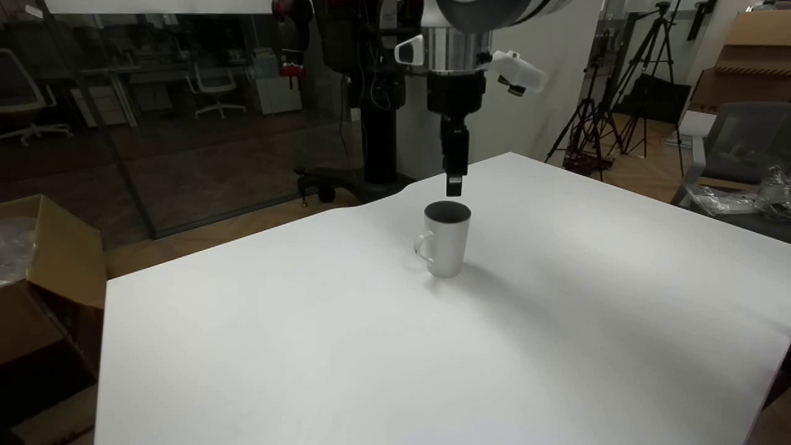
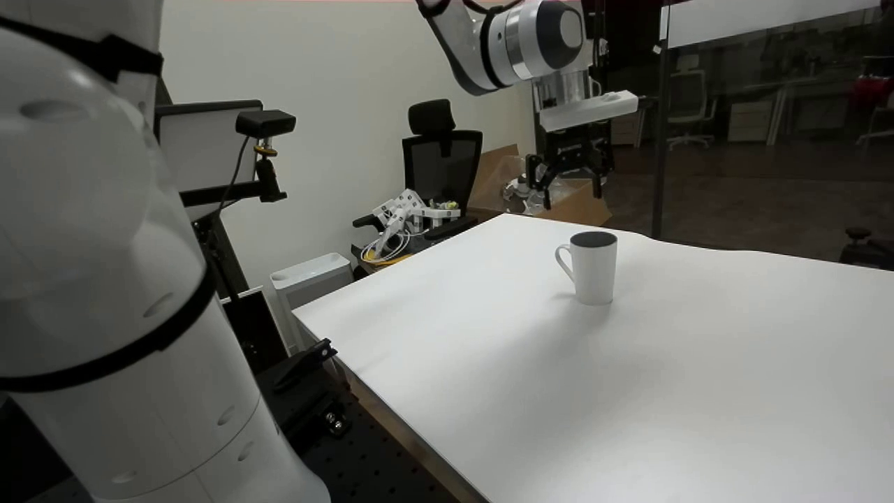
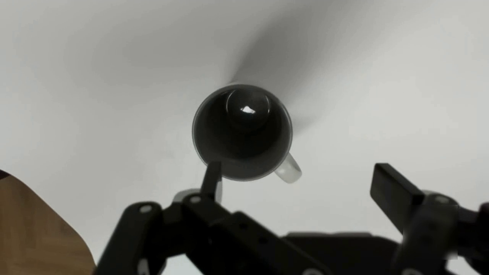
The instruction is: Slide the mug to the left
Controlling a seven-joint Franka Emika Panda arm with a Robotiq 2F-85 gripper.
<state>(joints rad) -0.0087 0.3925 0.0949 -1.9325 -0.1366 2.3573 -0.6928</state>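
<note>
2 black fingers (image 3: 393,191) of my gripper (image 3: 298,170) are nearest in the wrist view, spread wide apart. White outside and dark inside, the mug (image 2: 594,276) stands upright on the white table (image 2: 698,391). Past the table's edge, in an exterior view, I see an open cardboard box (image 1: 68,253) and a grey chair (image 1: 751,142) with clear plastic (image 1: 775,194) on it. In an exterior view, a black chair (image 2: 447,164) has white parts (image 2: 405,209) on it. In the wrist view, 1 finger covers a little of the mug's rim. In both exterior views, the mug sits lower than my gripper, near but apart.
</note>
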